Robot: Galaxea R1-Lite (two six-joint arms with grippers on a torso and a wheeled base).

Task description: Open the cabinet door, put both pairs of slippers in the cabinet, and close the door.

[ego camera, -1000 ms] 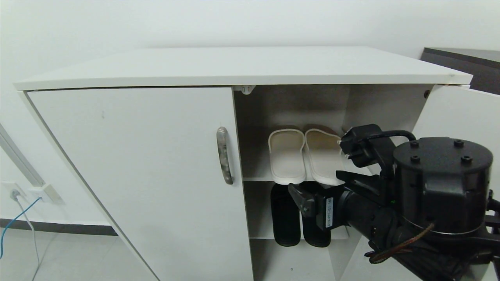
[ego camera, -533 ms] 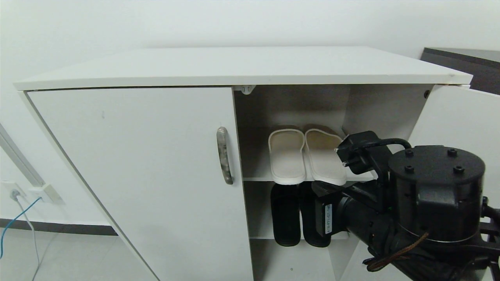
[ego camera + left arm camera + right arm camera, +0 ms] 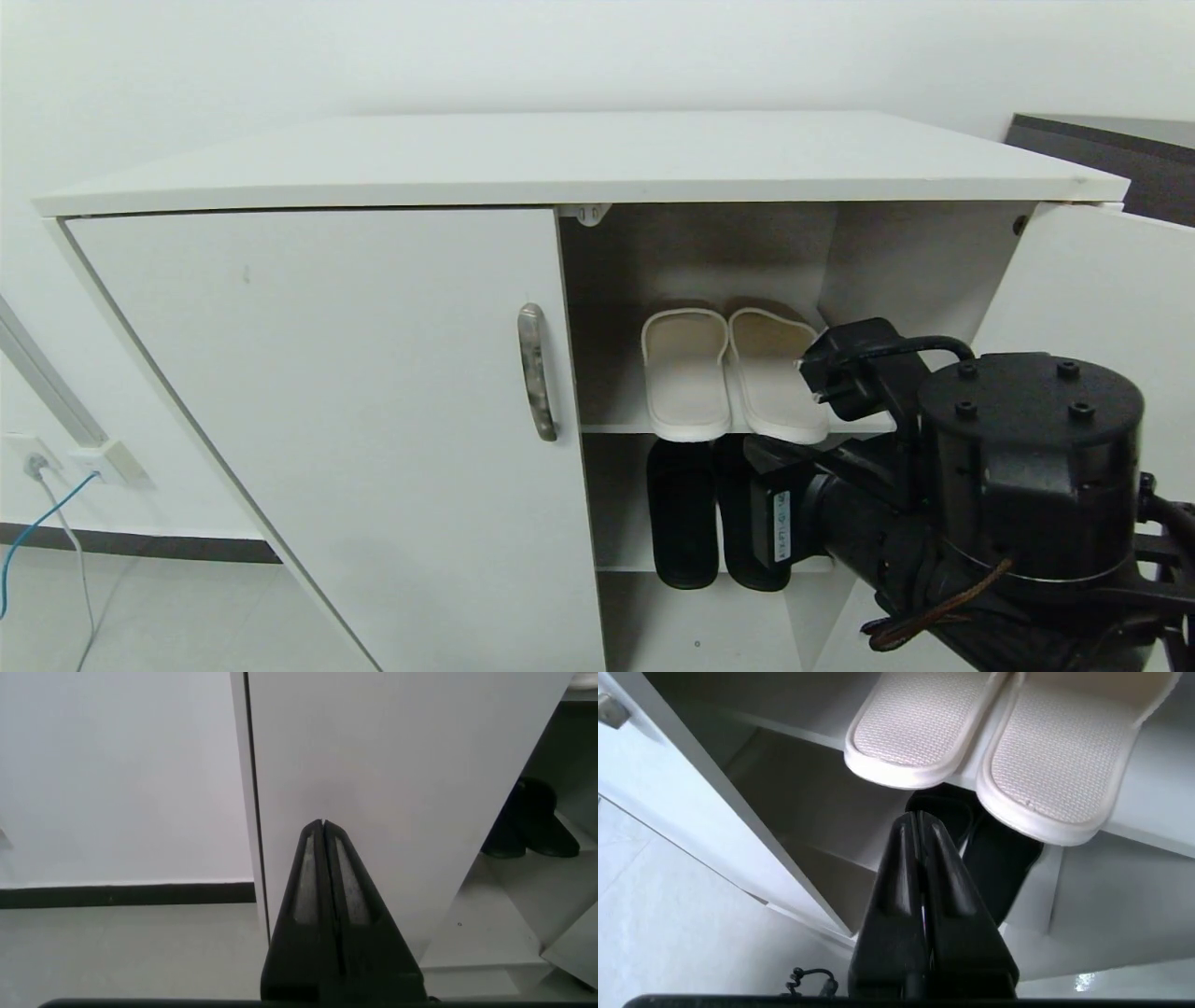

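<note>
**Both Pairs of Slippers Shelved, Cabinet Door Open**

The white cabinet point(image 3: 579, 159) stands against a pale wall with its left door point(image 3: 327, 392) shut, a metal handle point(image 3: 535, 371) upright near that door's inner edge. The right door point(image 3: 1092, 280) is swung wide, baring the right-hand compartment. On the upper shelf point(image 3: 611, 415) the white slippers point(image 3: 728, 373) lie side by side and touching, their near ends jutting just past the shelf's front edge. Directly beneath them, on the lower shelf point(image 3: 621, 560), the black slippers point(image 3: 686, 513) lie side by side too, running lengthwise into the cabinet.

The robot's right arm hangs in front of the open compartment, low and to the right, partly covering the right-hand black slipper in the head view. The right pincer point(image 3: 922, 821) is clenched with nothing between its fingers. It points at the gap between the two shelves, just beneath the overhanging white soles and apart from them.

The left pincer point(image 3: 322, 826) is likewise clenched and empty. It faces the flat front of the shut left door, near that door's outer edge, with the floor below and the black slippers in sight off to one side.

A wall socket point(image 3: 33, 462) with a blue cable sits low on the wall to the cabinet's left.
</note>
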